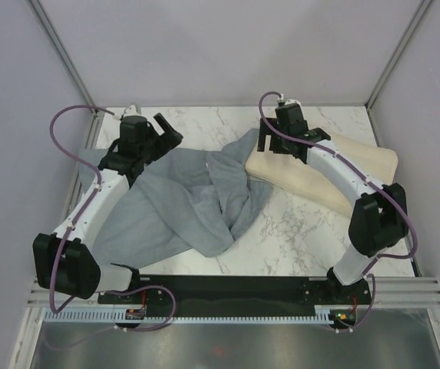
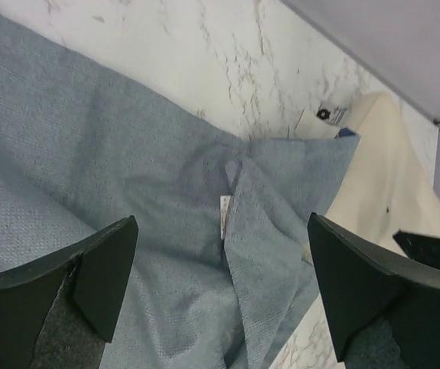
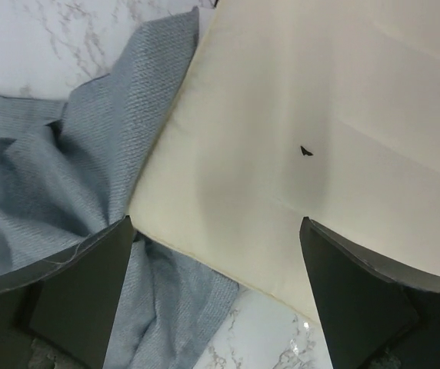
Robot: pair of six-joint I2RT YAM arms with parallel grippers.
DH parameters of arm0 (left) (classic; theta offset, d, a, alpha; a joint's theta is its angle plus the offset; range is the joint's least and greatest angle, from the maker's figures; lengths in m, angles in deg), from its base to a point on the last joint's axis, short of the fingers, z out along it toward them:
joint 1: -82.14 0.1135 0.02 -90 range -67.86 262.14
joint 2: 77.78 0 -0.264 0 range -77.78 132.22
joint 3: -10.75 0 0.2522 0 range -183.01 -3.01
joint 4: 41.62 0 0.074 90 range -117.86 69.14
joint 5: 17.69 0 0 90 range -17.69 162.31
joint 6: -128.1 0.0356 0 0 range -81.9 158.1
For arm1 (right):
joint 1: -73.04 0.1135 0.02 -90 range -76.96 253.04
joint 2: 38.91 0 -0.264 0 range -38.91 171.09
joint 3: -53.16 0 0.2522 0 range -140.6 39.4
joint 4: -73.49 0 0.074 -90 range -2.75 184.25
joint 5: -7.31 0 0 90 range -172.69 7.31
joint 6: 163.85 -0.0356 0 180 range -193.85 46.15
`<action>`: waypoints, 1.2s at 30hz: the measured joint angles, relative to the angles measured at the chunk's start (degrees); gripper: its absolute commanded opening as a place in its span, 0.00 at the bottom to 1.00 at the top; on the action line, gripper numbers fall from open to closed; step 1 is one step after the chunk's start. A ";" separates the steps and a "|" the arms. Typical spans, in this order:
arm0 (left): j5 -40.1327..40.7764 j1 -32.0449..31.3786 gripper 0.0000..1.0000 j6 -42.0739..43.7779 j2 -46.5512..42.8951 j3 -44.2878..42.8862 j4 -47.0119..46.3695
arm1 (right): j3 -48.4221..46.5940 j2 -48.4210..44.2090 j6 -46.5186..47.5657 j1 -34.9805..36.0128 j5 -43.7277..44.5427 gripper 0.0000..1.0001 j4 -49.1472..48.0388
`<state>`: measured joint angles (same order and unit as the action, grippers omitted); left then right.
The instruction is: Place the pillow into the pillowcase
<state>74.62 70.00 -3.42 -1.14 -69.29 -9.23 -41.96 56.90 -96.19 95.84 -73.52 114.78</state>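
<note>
The left jaws stand wide apart and hold nothing. Straight below the gap between them lies the pillowcase, showing only its grey-blue side, and a fold with a small white label runs through the middle of that gap. Just past the right-hand jaw, a point of the cloth laps onto the near end of the pillow. Beyond the jaws is bare marble tabletop.

The right jaws are also wide open and empty. They hang over the pillow's end, with its cream cover filling the space between them and everything to their right. By the left-hand jaw, the rumpled pillowcase touches the pillow's edge and runs partly under its corner. A tiny dark speck sits on the pillow ahead of the gap.

From above, the pillow lies wholly outside the pillowcase, which is spread in a crumpled heap between the two arms. I judge the task barely begun, at the stage of taking hold. No open mouth of the case is plain to see. The next move calls for finding that hem, pinching a single layer to lift it open, and gripping the pillow's end to feed it in.
</note>
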 measured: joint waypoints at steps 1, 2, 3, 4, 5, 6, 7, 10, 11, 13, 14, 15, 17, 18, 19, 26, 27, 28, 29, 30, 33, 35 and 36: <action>0.13 -1.51 1.00 0.07 -0.22 1.05 0.04 | -0.55 1.57 0.15 0.39 1.16 0.98 0.37; 0.20 -2.62 1.00 0.11 -0.31 2.21 0.07 | -1.27 3.15 0.24 0.92 2.25 0.98 0.66; 0.31 -3.41 1.00 0.26 -0.31 3.52 0.11 | -2.99 5.99 0.44 1.79 3.96 0.98 1.36; 0.37 -4.09 1.00 0.46 -0.31 4.83 0.28 | -4.44 8.09 0.63 2.56 5.20 0.98 1.79; 0.48 -4.74 1.00 0.63 -0.31 6.10 0.55 | -6.25 10.71 0.74 3.50 6.84 0.98 2.08; 0.59 -5.38 1.00 0.81 -0.31 7.41 0.61 | -7.74 13.22 0.74 4.26 8.35 0.98 2.19; 0.61 -5.88 1.00 0.96 -0.31 8.39 0.74 | -8.76 15.41 0.70 4.98 10.08 0.94 2.21; 0.66 -7.65 1.00 1.53 -0.31 11.98 1.07 | -8.61 19.54 0.04 5.62 14.05 0.33 2.27; 0.70 -8.04 1.00 1.77 -0.24 13.05 1.07 | -6.60 19.82 -0.87 5.03 14.51 0.14 0.87; 0.96 -8.39 1.00 2.19 0.35 14.58 1.29 | -2.84 18.14 -2.27 2.47 13.88 0.00 -1.99; 1.01 -8.24 1.00 2.40 1.20 14.82 1.25 | 0.24 15.91 -3.39 0.44 12.17 0.00 -4.35; 0.94 -7.96 1.00 2.56 2.47 14.86 1.09 | 3.26 13.35 -4.44 -1.79 10.49 0.00 -6.36; 0.15 -7.19 0.99 2.64 5.25 14.95 0.46 | 9.07 7.39 -5.33 -6.40 9.25 0.00 -8.63; -0.04 -6.95 0.97 2.67 6.21 15.10 0.31 | 11.04 4.96 -5.70 -8.11 8.83 0.00 -8.57; -0.57 -6.75 0.96 2.67 7.15 15.47 -0.15 | 13.18 1.92 -6.16 -9.81 8.35 0.00 -8.41; -2.01 -10.23 0.94 3.61 8.17 15.96 -1.14 | 20.17 -19.15 -6.78 -10.43 3.41 0.00 -5.31; -1.77 -11.06 0.94 3.72 8.17 15.69 -0.98 | 20.17 -20.63 -6.75 -10.51 2.82 0.00 -5.22; -1.01 -12.33 0.94 3.93 8.09 15.10 -0.57 | 20.17 -22.08 -6.78 -10.64 2.34 0.00 -5.18; -0.35 -13.42 0.94 4.13 8.04 14.23 0.17 | 20.17 -23.10 -6.78 -10.71 2.27 0.00 -5.18; 0.52 -14.36 0.94 4.37 7.93 13.31 0.81 | 20.33 -23.74 -6.80 -10.78 2.34 0.00 -5.18; 4.46 -18.95 0.95 6.38 6.99 9.62 2.86 | 20.83 -24.09 -6.86 -11.10 2.34 0.00 -4.90; 6.73 -23.28 0.95 7.65 6.54 6.27 3.87 | 20.83 -23.76 -7.04 -11.47 1.84 0.00 -3.89; 8.13 -26.53 0.96 9.14 6.45 4.00 4.04 | 20.83 -23.76 -7.17 -11.80 1.51 0.00 -3.43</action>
<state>82.75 43.46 5.72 5.31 -65.29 -5.18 -21.13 33.14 -103.36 84.04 -72.01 111.35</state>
